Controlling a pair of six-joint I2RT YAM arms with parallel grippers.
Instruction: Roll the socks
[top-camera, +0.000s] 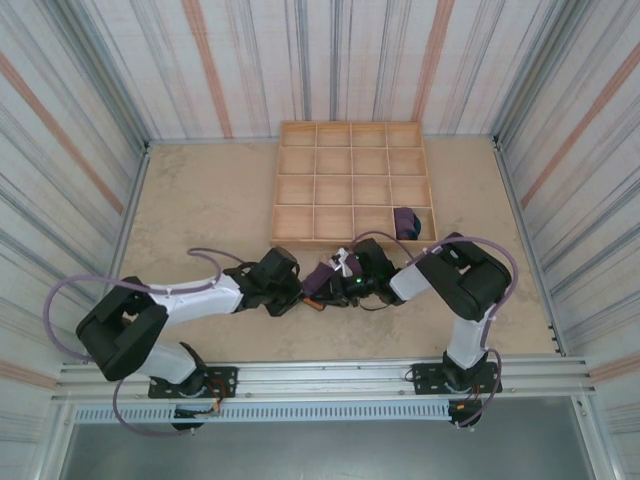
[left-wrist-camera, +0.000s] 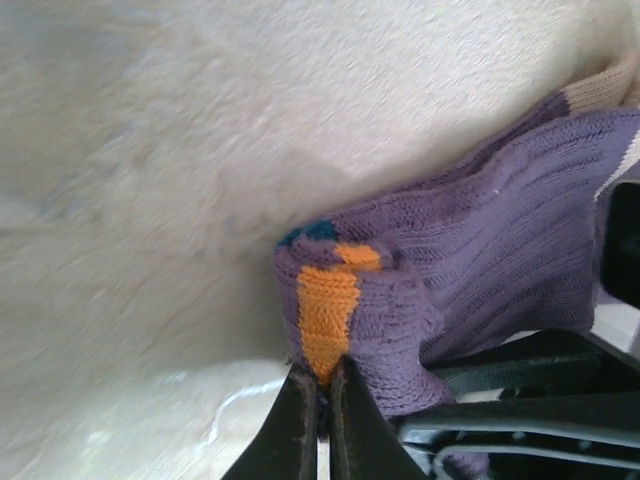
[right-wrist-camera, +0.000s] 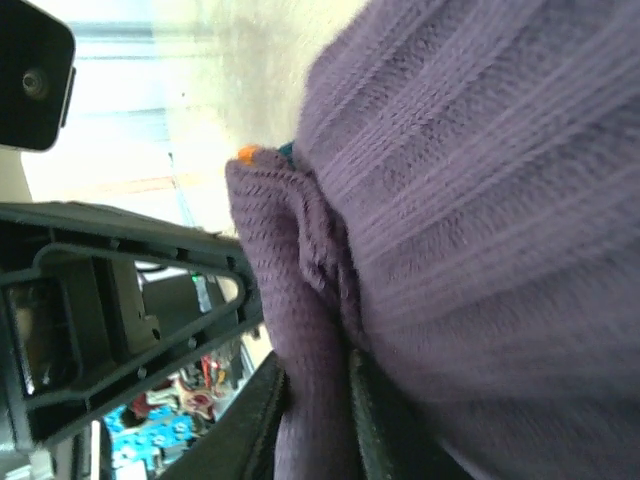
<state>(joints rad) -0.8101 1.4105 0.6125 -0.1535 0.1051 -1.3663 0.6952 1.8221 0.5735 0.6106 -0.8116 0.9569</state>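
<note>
"Purple finely striped knit sock with an orange cuff (left-wrist-camera: 480, 260) lies between your two pincers, just before the near edge of the light wooden sixteen-compartment tray (top-camera: 276, 185). Your left arm (top-camera: 190, 300) folds at the elbow and runs rightward, low over the beige table (top-camera: 200, 200). Your left gripper (left-wrist-camera: 322, 400) is clenched on the orange cuff."

"Your right arm (top-camera: 460, 290) bends at the elbow and points left, nearly tip to tip with the other. Your right gripper (right-wrist-camera: 318, 390) has a fold of the sock pinched between its fingers (right-wrist-camera: 262, 420). Your count: two arms, two pincers, one tray, and one rolled purple sock bundle (top-camera: 406, 222) in the near row's rightmost compartment. A peach band shows at the sock's far end; whether a second sock lies with it cannot be told."
</note>
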